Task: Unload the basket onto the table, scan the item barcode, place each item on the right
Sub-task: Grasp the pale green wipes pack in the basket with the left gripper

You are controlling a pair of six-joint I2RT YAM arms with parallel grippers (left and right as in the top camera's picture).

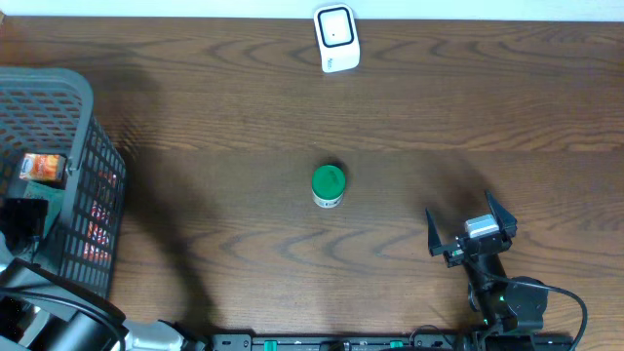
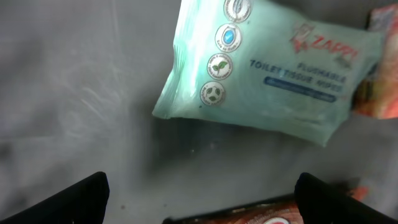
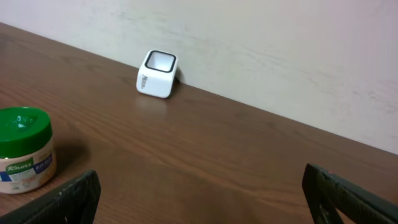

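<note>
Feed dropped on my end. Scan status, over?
Open and empty: left gripper over pale green wipes pack in grey mesh basket; right gripper clear of green-lidded jar, mid-table. Nothing between jar and white cube scanner.

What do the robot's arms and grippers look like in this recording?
Both are black. The right gripper has two flat, tapered fingers and a silver-grey block at their base; a thin black cable loops beside its arm, where a small green light glows. The left arm has a pale grey segment; the left gripper's fingertips are matte black.
</note>
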